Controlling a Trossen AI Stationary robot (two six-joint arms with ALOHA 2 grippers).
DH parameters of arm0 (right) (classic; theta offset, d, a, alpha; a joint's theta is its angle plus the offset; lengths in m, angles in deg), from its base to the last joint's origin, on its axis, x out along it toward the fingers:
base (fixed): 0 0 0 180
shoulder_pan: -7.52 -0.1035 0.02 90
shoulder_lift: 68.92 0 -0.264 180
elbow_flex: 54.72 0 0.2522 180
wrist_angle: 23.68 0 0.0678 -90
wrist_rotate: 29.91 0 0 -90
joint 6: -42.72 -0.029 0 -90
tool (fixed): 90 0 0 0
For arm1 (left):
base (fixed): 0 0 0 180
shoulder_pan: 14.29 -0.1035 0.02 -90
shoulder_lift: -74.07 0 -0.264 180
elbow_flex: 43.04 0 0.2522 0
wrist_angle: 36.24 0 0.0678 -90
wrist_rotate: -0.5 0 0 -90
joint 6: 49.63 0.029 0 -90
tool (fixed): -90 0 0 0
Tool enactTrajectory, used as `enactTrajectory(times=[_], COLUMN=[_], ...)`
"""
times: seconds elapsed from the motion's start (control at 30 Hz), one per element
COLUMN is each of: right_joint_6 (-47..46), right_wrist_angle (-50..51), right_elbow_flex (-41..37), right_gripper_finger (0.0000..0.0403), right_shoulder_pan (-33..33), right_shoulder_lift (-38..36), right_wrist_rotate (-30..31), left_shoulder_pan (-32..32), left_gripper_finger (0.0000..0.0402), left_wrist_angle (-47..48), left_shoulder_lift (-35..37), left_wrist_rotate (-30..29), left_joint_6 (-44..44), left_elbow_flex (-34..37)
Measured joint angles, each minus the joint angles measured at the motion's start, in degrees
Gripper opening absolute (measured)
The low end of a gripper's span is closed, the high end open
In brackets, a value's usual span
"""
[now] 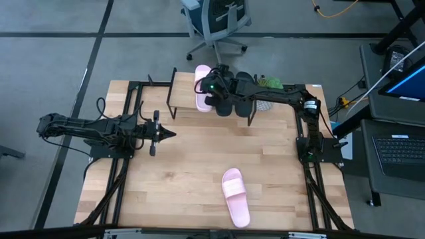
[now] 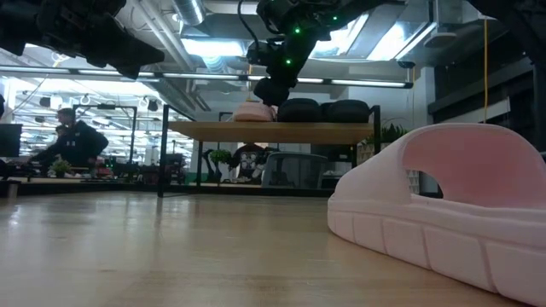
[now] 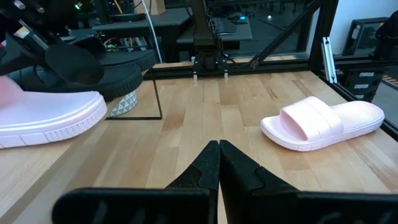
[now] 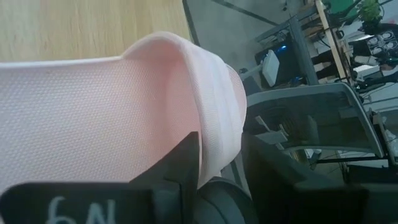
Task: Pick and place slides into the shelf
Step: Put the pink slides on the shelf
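The shelf (image 2: 281,131) stands at the table's far edge. On its plank top sit one pink slide (image 1: 200,89) at the left and the black pair (image 1: 244,85) to its right. My right gripper (image 1: 214,88) reaches over the shelf from the right and is part open at that pink slide (image 4: 93,118). The other pink slide (image 1: 236,196) lies sole down on the table near the near edge, right of centre. My left gripper (image 1: 167,135) hovers over the table's left half, shut and touching nothing. My right gripper is about to grip the pink slide by its wide strap, at the strap's edge (image 4: 217,149). One finger (image 4: 186,168) is inside under the strap and the other (image 4: 273,180) is outside it. The fingers come from above, slanting from the right. The slide's sole rests on the shelf top (image 2: 254,112).
The shelf's thin black legs (image 1: 171,93) stand on the table in front of the slides. Bare tabletop lies between the shelf and the loose pink slide (image 3: 323,121). A black frame rims the table. An office chair and people show in the room beyond.
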Motion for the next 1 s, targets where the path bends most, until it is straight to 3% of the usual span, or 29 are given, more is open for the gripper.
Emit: enactTrajectory(times=[0.23, 0.4, 0.5, 0.57, 0.67, 0.83, 1.0], right_joint_6=[0.2, -1.1, -5.6, -8.3, -13.6, -19.7, -26.3], right_wrist_angle=[1.9, 8.4, 14.9, 19.1, 25.4, 30.0, 28.5], right_elbow_flex=[4.1, 10.9, 13.3, 14.2, 14.3, 11.9, 6.2], right_gripper_finger=[0.012, 0.0119, 0.0099, 0.0064, 0.0011, 0.0004, 0.0003], right_shoulder_pan=[-1.3, -3.3, -4.6, -5.4, -6.5, -9.2, -13.3], right_shoulder_lift=[0.0, -0.2, -0.2, -0.2, -0.1, -0.4, -1.9], right_wrist_rotate=[0.1, 0.4, 2.4, 3.0, 3.0, 3.2, 3.6], left_shoulder_pan=[0.0, 0.0, 0.0, 0.0, 0.0, 0.0, 0.0], left_gripper_finger=[0.0003, 0.0003, 0.0003, 0.0003, 0.0003, 0.0003, 0.0003], left_wrist_angle=[0.0, 0.0, 0.0, 0.0, 0.0, 0.0, 0.0], left_shoulder_lift=[0.0, 0.0, 0.0, 0.0, 0.0, 0.0, 0.0], left_wrist_rotate=[0.0, 0.0, 0.0, 0.0, 0.0, 0.0, 0.0], left_joint_6=[0.0, 0.0, 0.0, 0.0, 0.0, 0.0, 0.0], left_elbow_flex=[0.0, 0.0, 0.0, 0.0, 0.0, 0.0, 0.0])
